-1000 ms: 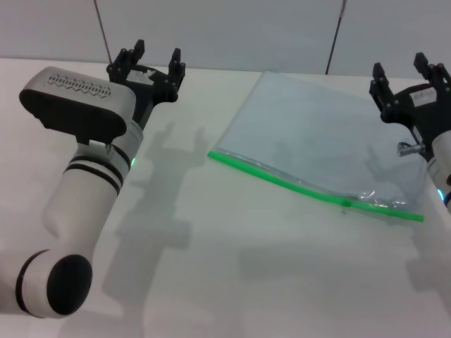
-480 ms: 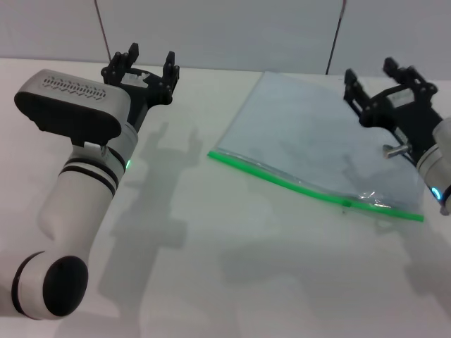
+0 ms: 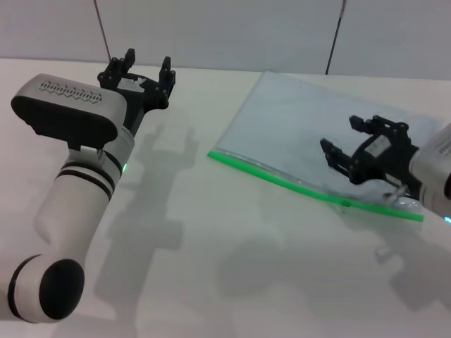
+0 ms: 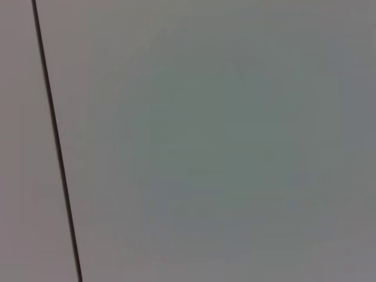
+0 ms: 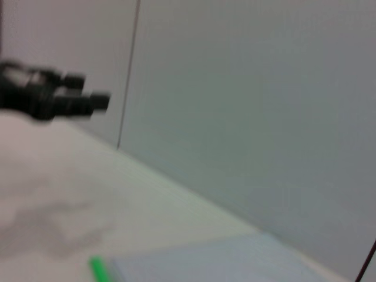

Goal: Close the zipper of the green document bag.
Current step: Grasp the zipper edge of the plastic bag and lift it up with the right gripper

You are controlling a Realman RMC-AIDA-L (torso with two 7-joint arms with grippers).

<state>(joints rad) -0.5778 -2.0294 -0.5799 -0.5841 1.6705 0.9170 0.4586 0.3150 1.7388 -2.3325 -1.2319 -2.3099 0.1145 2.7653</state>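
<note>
The right pincer (image 3: 350, 144) hangs low over the green document bag (image 3: 310, 134), its two black fingers (image 3: 337, 156) spread apart with nothing between them, tips turned toward the robot's left. The bag lies flat on the white bench (image 3: 232, 267), a translucent bluish-clear pouch spreading out beneath and behind the pincer toward the grey wall panels (image 3: 225, 32). The zipper (image 3: 282, 181), a thin bright green strip, runs along the bag's near long edge just in front of the pincer, from a corner well off to the pincer's left to an end on its right, below the white wrist. A small darker spot on the strip (image 3: 344, 203), slightly nearer the robot than the fingertips, may be the slider, though it is too small to be sure. Whether the fingers touch the plastic cannot be told. The left pincer (image 3: 146, 65) is well away to the left of the right one, raised near the back edge of the bench and clear of the bag, its fingers also spread and empty. In the right wrist view the left pincer (image 5: 53, 98) appears as a dark blurred shape, with one green end of the zipper (image 5: 100, 269) and a pale stretch of the bag (image 5: 205, 258) on the bench.
</note>
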